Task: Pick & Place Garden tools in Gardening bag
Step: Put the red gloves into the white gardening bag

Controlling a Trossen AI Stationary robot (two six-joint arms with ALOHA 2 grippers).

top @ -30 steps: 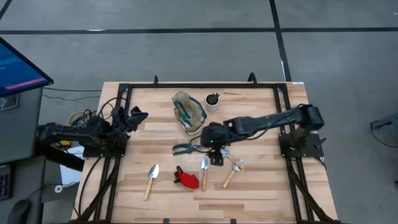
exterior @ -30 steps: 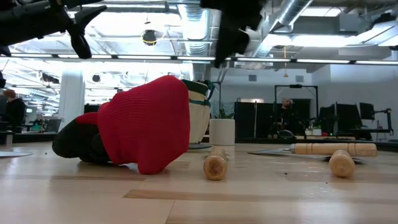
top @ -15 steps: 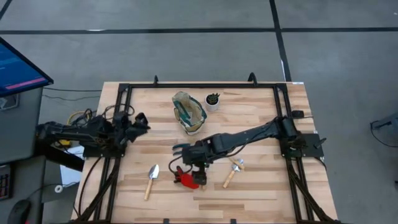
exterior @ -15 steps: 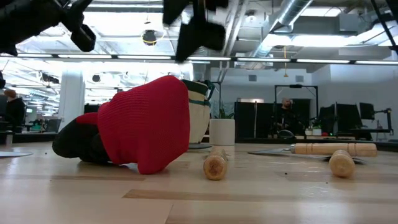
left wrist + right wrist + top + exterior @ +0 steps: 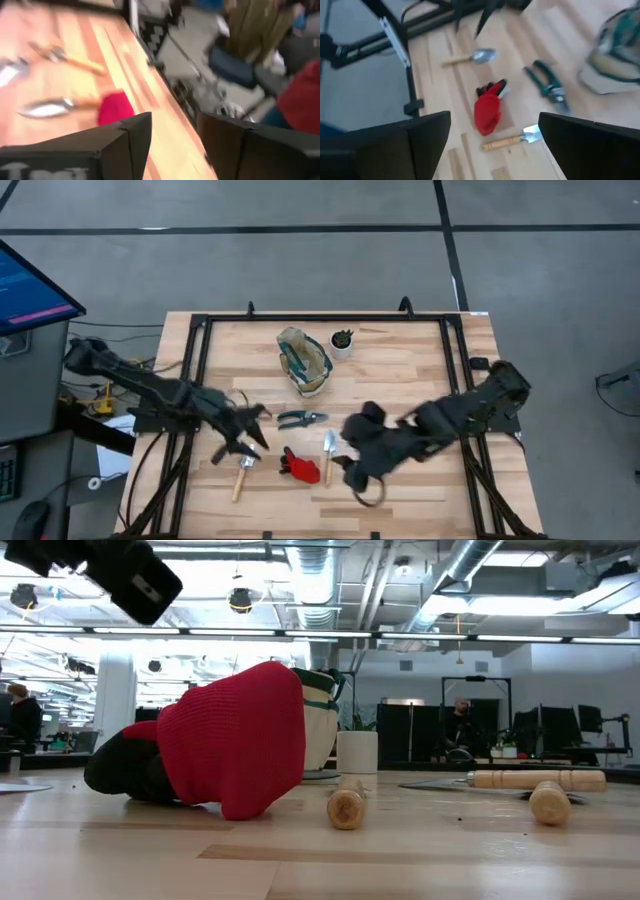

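Note:
The beige, green-trimmed gardening bag [image 5: 304, 360] stands at the table's far middle. It also shows in the right wrist view [image 5: 620, 50]. Dark pruning shears [image 5: 303, 418], a red glove [image 5: 300, 467] and two wooden-handled trowels [image 5: 328, 450] [image 5: 240, 475] lie flat on the table. My left gripper [image 5: 240, 438] is open above the left trowel's head. My right gripper [image 5: 355, 470] is open and empty, to the right of the glove and middle trowel. In its wrist view the right gripper [image 5: 495, 145] looks over the glove [image 5: 487, 110] and shears [image 5: 547, 87]. The right arm hides the fork.
A small white pot [image 5: 342, 342] with a dark plant stands right of the bag. A black frame [image 5: 200, 330] runs along the table's far edge and sides. A monitor [image 5: 30, 285] stands off the table's left. In the low view the glove [image 5: 230, 740] looks large, left of centre.
My left gripper has swung from the table's left edge toward the right and near side, to above the left trowel. My right gripper has gone from beside the shears leftward over the glove, then back toward the near right. The tools have not moved.

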